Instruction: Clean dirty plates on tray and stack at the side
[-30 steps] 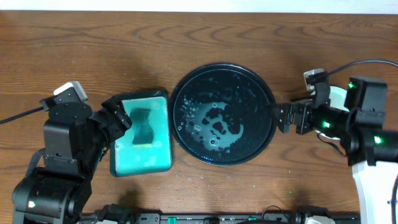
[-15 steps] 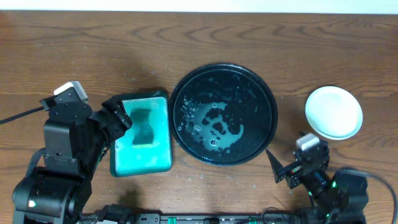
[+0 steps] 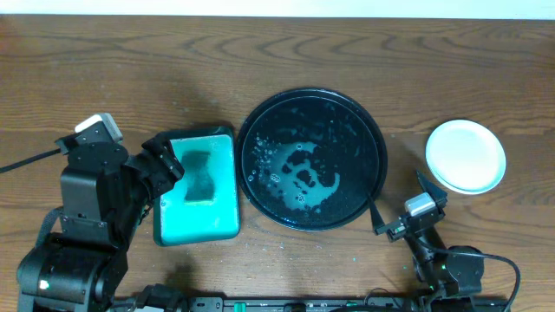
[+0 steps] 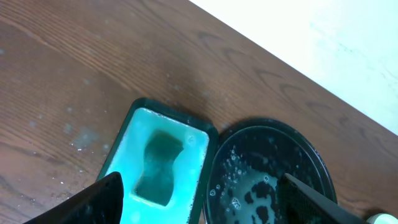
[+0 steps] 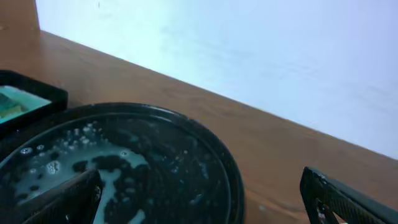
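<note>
A round black tray [image 3: 312, 159] with soapy water sits at the table's middle; it also shows in the left wrist view [image 4: 270, 174] and the right wrist view [image 5: 124, 168]. A white plate [image 3: 466, 156] lies to its right. A green tub [image 3: 198, 185] with a dark sponge [image 3: 199, 176] sits left of the tray, also in the left wrist view [image 4: 158, 168]. My left gripper [image 3: 163, 160] is open and empty above the tub's left side. My right gripper [image 3: 401, 208] is open and empty at the tray's lower right edge.
The brown wooden table [image 3: 260, 52] stretches behind the tray. A pale wall [image 5: 249, 50] rises beyond the table's far edge.
The right arm has drawn back from the tray's right side near the white plate to the tray's lower right edge. The plate now lies uncovered. The left arm has not moved.
</note>
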